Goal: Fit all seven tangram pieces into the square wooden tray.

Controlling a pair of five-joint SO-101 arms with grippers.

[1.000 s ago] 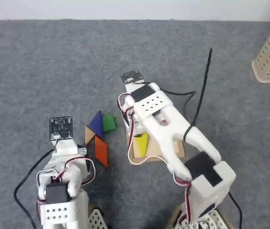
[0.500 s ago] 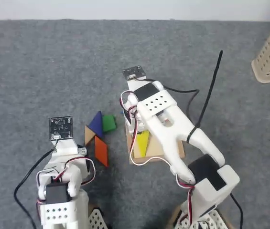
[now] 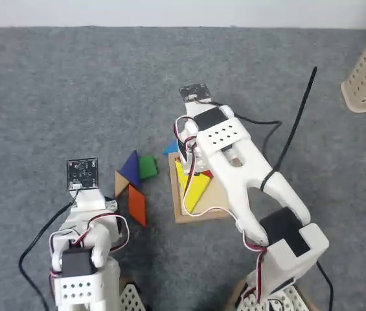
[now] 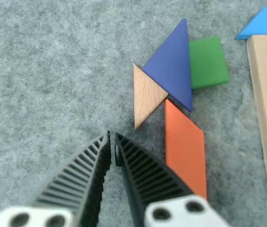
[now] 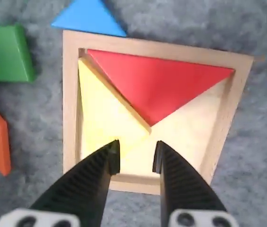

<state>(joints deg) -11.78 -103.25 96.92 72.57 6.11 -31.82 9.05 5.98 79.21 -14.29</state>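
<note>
The right claw [image 5: 135, 153] hangs over the tray [image 5: 69, 94] with its fingers apart and nothing between them. One fingertip is over the yellow triangle [image 5: 102, 116] and the other over bare tray floor. In the high view the yellow triangle fills the tray's 9 o'clock side and the red triangle [image 5: 157, 82] its 12 o'clock side, and the two meet along one slanted edge. The light blue triangle [image 5: 88, 16] lies on the carpet just outside the tray's 11 o'clock corner.

The left claw [image 4: 113, 142] is low over the carpet, its fingers almost together and holding nothing. Seen from above, four loose pieces sit at 9 o'clock from the tray. The dark blue triangle [image 4: 173, 71] touches the green square [image 4: 208, 62] at its 3 o'clock. The plain wood triangle [image 4: 147, 94] lies against its 7 o'clock edge, and the orange slanted piece [image 4: 184, 149] is at 6 o'clock
</note>
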